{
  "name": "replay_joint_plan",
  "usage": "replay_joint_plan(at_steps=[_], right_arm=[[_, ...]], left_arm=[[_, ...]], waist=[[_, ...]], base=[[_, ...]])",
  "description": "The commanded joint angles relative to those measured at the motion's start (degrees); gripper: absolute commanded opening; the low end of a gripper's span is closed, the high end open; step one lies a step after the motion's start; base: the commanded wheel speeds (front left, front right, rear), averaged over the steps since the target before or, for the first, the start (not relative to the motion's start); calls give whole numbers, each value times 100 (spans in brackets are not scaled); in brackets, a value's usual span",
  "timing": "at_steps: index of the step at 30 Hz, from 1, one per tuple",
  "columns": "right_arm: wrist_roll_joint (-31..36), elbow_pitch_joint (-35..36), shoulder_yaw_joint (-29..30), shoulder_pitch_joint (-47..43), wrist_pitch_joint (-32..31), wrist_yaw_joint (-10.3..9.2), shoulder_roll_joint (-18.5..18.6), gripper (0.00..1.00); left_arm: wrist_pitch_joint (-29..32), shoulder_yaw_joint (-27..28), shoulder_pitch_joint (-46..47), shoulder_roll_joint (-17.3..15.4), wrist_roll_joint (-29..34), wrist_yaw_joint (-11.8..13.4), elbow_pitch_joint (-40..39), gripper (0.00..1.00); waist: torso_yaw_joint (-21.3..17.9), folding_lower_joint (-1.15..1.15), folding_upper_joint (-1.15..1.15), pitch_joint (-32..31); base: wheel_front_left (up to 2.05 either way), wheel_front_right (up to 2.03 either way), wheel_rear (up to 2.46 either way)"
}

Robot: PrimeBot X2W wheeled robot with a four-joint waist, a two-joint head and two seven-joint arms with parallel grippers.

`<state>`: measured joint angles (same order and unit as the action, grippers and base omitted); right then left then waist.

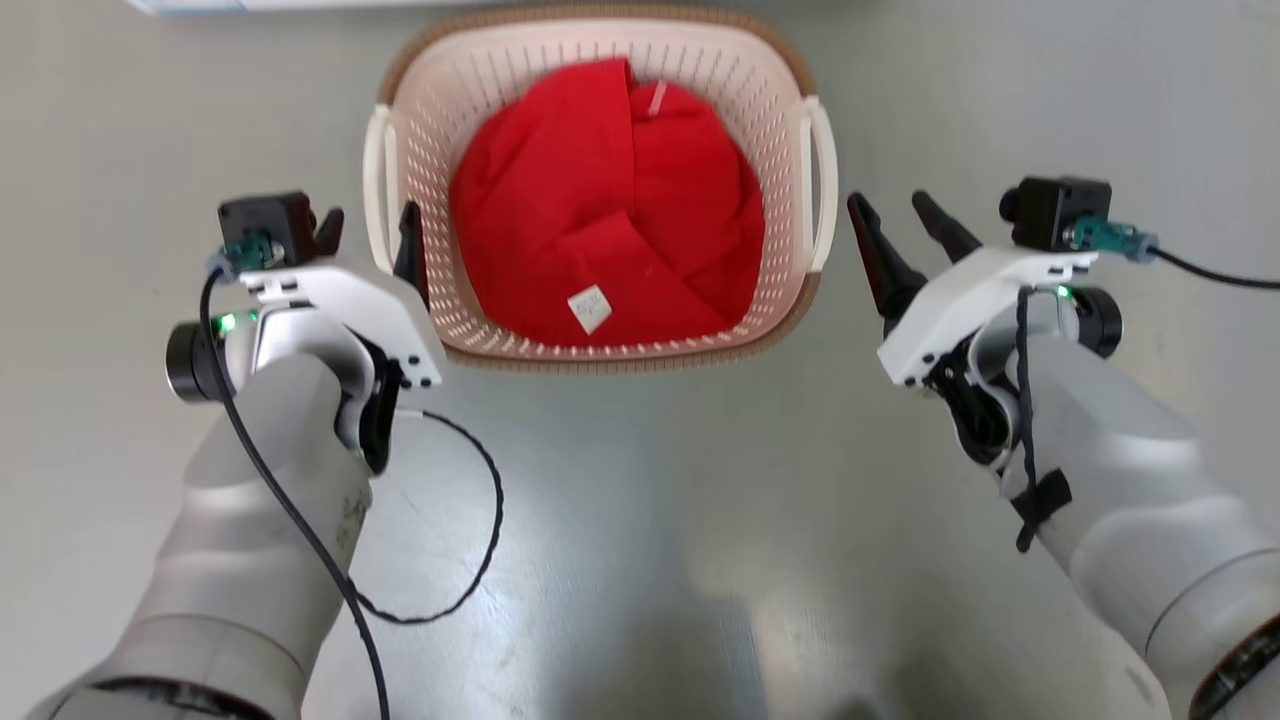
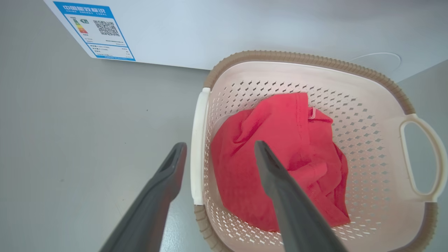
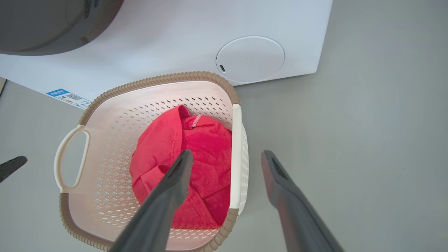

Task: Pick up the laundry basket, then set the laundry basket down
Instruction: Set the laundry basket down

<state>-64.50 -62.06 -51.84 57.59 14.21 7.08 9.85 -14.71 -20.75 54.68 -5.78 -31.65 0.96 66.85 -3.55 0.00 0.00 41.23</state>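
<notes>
The laundry basket [image 1: 470,110] sat on the floor [image 1: 640,520] just before the washing machine [image 3: 175,42], a garment [image 1: 600,200] heaped inside it. The left gripper [image 1: 368,228] hung at its left handle [image 1: 375,190] (straddling it, as far as I could see), the right gripper [image 1: 888,205] just off its right side

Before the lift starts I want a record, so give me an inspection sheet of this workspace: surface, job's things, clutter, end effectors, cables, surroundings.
Surface: glossy grey floor.
Job's things: laundry basket upright on the floor, with a red garment inside.
Clutter: nothing seen.
End effectors: left end effector open, fingers either side of the left handle; right end effector open, at the right handle; neither is gripping.
Cables: black cable loop hanging off the left arm; black camera cable running from the right wrist.
Surroundings: white washing machine behind the basket, with a blue label on it.
</notes>
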Motion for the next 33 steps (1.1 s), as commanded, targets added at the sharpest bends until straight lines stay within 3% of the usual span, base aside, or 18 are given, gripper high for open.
replay_joint_plan(at_steps=[1,19,33], right_arm=[[91,77,4,-367,79,41,-6,100],[769,493,598,-1397,79,41,259,100],[1655,1143,1493,-2338,79,41,401,100]], left_arm=[[-29,136,-220,-162,51,-27,-117,100],[-29,522,-1568,-109,342,-118,-920,100],[-29,787,-2559,-20,692,-176,-1823,100]], waist=[[18,0,0,-260],[-13,0,0,-1858],[3,0,0,-2840]], base=[[0,0,0],[0,0,0],[0,0,0]])
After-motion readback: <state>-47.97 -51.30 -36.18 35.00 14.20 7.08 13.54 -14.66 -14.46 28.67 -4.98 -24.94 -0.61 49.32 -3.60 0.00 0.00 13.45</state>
